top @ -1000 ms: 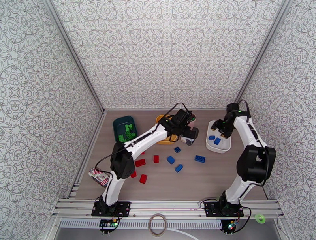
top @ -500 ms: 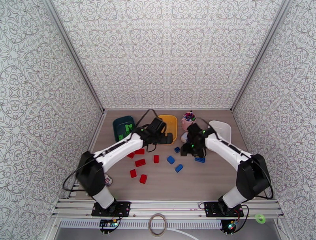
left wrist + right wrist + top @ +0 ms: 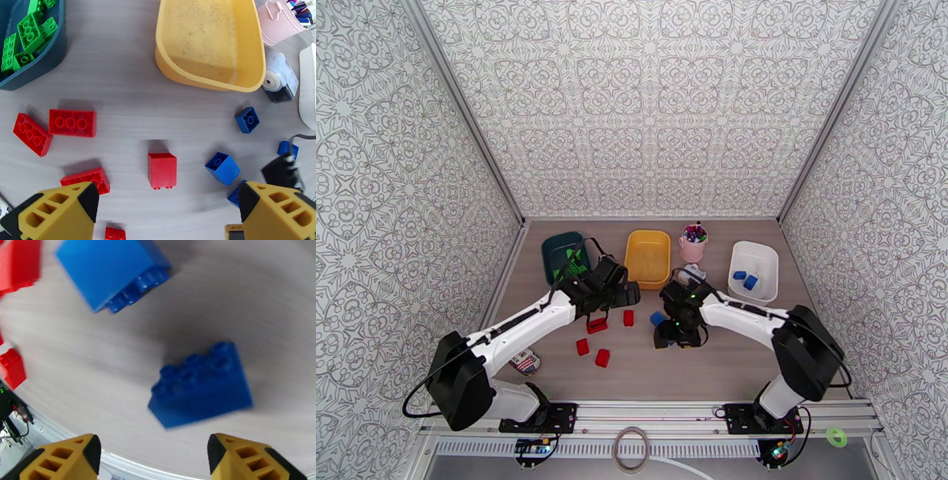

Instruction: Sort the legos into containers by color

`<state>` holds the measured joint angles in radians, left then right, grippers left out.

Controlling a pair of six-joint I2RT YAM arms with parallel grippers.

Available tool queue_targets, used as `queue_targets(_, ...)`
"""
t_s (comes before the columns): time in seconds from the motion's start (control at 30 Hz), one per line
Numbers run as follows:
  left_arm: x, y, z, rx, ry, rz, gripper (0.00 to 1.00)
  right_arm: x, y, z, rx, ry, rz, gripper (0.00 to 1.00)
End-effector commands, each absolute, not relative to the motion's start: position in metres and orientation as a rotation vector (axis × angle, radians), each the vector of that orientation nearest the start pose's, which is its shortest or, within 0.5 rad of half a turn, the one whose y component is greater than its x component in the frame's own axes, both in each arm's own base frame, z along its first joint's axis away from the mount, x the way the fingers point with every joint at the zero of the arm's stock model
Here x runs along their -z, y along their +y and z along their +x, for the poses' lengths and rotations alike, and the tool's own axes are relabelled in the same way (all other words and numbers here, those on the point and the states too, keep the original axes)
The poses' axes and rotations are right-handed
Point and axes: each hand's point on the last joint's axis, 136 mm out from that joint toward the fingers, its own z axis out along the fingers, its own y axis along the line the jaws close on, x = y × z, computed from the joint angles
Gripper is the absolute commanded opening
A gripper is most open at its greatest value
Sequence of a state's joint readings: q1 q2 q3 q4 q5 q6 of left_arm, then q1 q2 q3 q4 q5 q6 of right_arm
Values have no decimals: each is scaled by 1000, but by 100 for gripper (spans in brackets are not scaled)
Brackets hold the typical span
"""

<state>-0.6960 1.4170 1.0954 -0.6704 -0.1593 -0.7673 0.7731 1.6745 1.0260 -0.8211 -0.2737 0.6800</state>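
Already sorted: green legos (image 3: 23, 35) lie in the teal tub (image 3: 551, 246) at the counter's (image 3: 735, 355) far-left corner. Two blue legos (image 3: 745, 278) lie in the white tub (image 3: 758, 256) near the far-right corner.
Yellow tub (image 3: 648, 253): bare inside, at the middle of the far edge. By elimination it should take the red.
Red left: six red legos (image 3: 72, 122) lie loose left of the counter's middle, among them an upended red brick (image 3: 162, 169).
Blue left: about four loose legos lie right of the middle.
Left hand (image 3: 168, 197): jaws spread wide and holding nothing, hovering over the red group.
Right hand (image 3: 154, 445): jaws apart and gripping nothing. A blurred blue brick (image 3: 201, 392) lies on the counter just ahead of the fingertips.
Progress: green looks finished, blue has begun, red has not. Likely close to half the sorting remains.
Not for sorting: pink cup (image 3: 694, 249) and small white-grey box (image 3: 690, 274) between the yellow and white tubs; striped packet (image 3: 524, 362) by the left edge.
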Motion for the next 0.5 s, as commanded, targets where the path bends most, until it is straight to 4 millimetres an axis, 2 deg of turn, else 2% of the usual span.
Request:
queue_targets(0.0, -153, -204, 291, 333, 2573, -184, 99, -34, 249, 194, -388, 3214, -94, 76)
queue_targets(0.27, -154, -201, 292, 337, 2569, -201, 99, -27, 245, 210, -235, 3202, -75, 75)
queue_targets(0.47, -155, -200, 299, 342, 2569, -209, 99, -31, 247, 233, -122, 3166, -109, 69)
